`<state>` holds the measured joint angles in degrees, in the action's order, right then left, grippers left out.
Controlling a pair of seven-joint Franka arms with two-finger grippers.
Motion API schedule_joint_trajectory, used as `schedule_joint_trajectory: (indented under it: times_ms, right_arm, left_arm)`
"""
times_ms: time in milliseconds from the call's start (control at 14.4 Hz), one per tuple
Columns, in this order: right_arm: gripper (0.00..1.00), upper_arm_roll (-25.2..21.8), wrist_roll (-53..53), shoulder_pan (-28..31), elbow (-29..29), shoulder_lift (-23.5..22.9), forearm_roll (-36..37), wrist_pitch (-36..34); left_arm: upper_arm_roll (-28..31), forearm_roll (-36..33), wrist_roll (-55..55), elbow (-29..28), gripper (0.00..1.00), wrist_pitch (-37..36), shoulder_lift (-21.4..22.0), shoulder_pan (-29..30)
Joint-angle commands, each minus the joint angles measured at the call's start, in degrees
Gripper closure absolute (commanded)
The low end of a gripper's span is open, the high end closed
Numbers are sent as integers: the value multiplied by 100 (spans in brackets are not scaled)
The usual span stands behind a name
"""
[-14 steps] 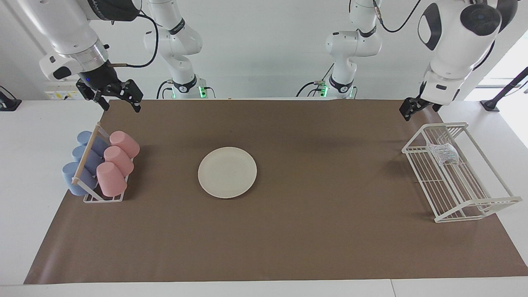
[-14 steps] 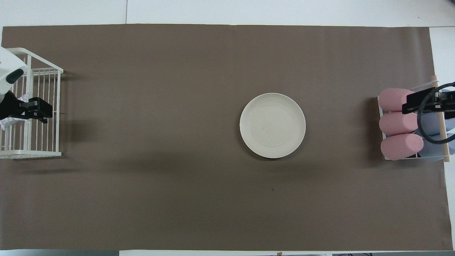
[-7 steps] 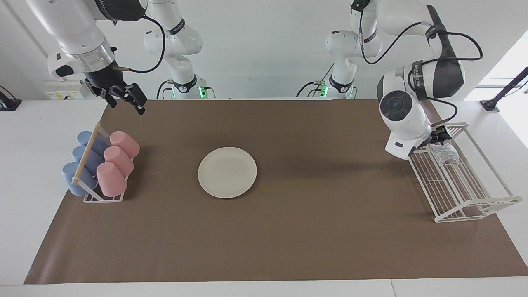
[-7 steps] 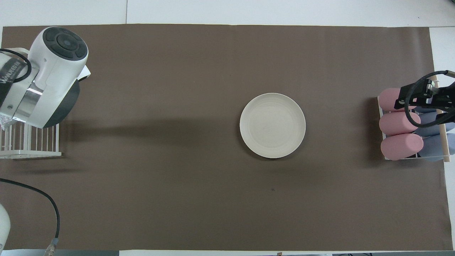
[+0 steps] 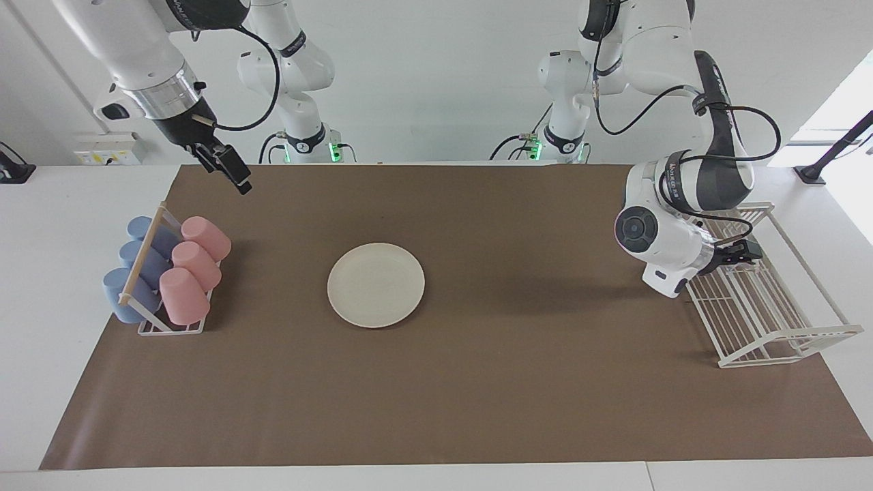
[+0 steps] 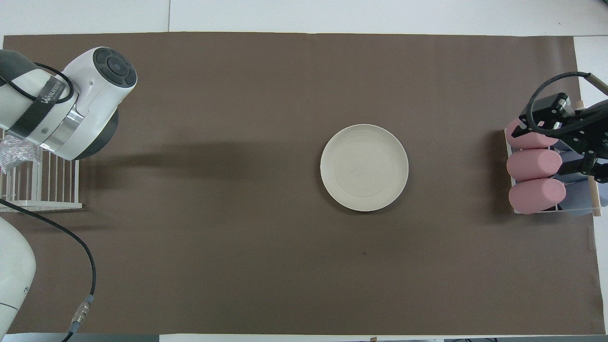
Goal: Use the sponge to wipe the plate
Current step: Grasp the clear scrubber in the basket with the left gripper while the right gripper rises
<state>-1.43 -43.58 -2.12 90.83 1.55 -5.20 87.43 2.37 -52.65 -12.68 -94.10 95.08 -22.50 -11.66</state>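
The cream-white plate lies flat in the middle of the brown mat and shows bare in the overhead view. The silvery crinkled sponge lies in the white wire rack at the left arm's end of the table. My left gripper is over the rack near the sponge, which it hides in the facing view. In the overhead view the arm's wrist covers the gripper. My right gripper is open and empty in the air, over the cup rack.
A small rack of pink and blue cups lying on their sides stands at the right arm's end of the mat. The brown mat covers most of the table.
My left arm has swung down from above the mat's edge over the wire rack, toward the sponge. My right gripper has drifted slightly toward the table's middle and turned.
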Motion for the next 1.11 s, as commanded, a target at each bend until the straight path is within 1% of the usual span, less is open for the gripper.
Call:
schedule_joint_trajectory:
  times_ms: [0, 139, 208, 347, 416, 486, 555, 624, 694, 902, 1040]
  right_arm:
    - [0, 151, -1096, 1, -57, 12, -51, -121]
    - [0, 309, -1905, 1, -57, 91, -51, -278]
    - [0, 406, -2248, 1, -57, 100, -51, -323]
    - [0, 450, -2881, 1, -57, 100, -51, -280]
    - [0, 511, -3206, 1, -57, 100, -51, -262]
    - [0, 556, -3505, 1, -57, 100, -51, -236]
    - [0, 556, -3682, 1, -57, 100, -51, -227]
    - [0, 565, -3736, 1, -57, 100, -34, -227]
    - [0, 565, -3737, 1, -57, 100, -34, -227]
    - [0, 609, -3684, 10, -39, 126, -25, -244]
    - [0, 626, -3763, -8, -13, 135, 1, -235]
  left_arm:
    - [-8, -96, 82, 41, 3, 160, -9, 85]
    - [-8, -88, 73, 41, 5, 116, -9, 77]
    - [-8, -88, 73, 41, 9, 116, -9, 76]
    - [-8, -88, 73, 41, 26, 107, -9, 76]
    - [-8, -88, 73, 32, 53, 90, 0, 76]
    - [9, -88, 47, -46, 64, 89, 9, 76]
    - [18, -88, 38, -99, 71, 72, 18, 68]
    - [18, -88, 20, -108, 87, -24, 35, 50]
    - [18, -88, -15, -109, 100, -121, 44, 41]
    - [0, -79, -366, -109, 100, -122, 44, 50]
    - [0, -79, -375, -82, 100, -95, 44, 59]
